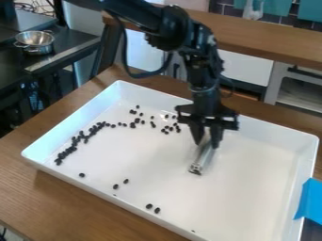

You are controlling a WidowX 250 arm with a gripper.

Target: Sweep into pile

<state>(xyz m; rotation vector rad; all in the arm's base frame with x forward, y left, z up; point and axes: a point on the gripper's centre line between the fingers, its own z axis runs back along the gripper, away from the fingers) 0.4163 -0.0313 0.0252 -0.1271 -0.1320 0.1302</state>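
The wooden table [63,202] spans the frame, and on it sits my work area, a white tray [261,188] with raised walls. My arm [204,66] comes down from the top edge to a point right of centre. In the upper left, a metal pot [35,42] stands on a dark counter, out of my way. A blue piece [309,200] lies over the tray's rim at the right edge; I'd steer wide of it.

My gripper [207,141] is closed on a slim, silvery tool [202,159], tilted, its lower end at the tray floor near the middle.

The smallest things are the job itself: dark beans [74,142], most in a curved band from the left wall towards the upper middle, with strays at lower left and bottom centre. I judge this to be the gathering step, with no single pile made. Next I'd set the tool outside a loose group and push inward, keeping it low. The walls hem me in, and beans close to them could slip past the tool.
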